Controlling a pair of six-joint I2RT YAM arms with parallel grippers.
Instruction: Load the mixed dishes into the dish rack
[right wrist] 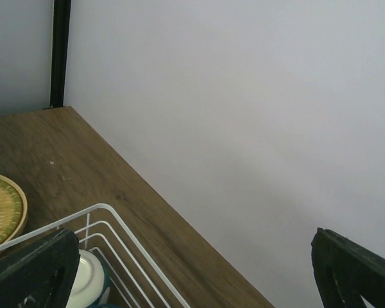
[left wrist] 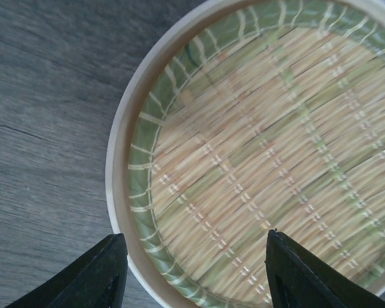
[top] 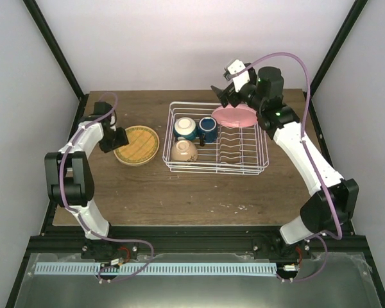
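The white wire dish rack (top: 244, 168) stands mid-table. It holds the white-and-blue bowl (top: 185, 127), the dark blue mug (top: 208, 129), the cream bowl (top: 184, 151) and the pink plate (top: 234, 116), which rests tilted at the back right. My right gripper (top: 223, 96) hangs open and empty just behind the pink plate; in its wrist view (right wrist: 191, 247) the wall, the table top and the rack's corner show between the fingers. The tan-yellow woven plate (top: 136, 144) lies on the table left of the rack. My left gripper (top: 119, 138) is open, its jaws (left wrist: 192, 273) straddling that plate's near rim (left wrist: 125, 250).
The right wrist view shows the rack's back corner (right wrist: 109, 212), the white-and-blue bowl (right wrist: 86, 279) and the woven plate (right wrist: 1, 208). Black frame posts (top: 54, 45) stand at the table's back corners. Bare wood lies in front of the rack (top: 199, 199).
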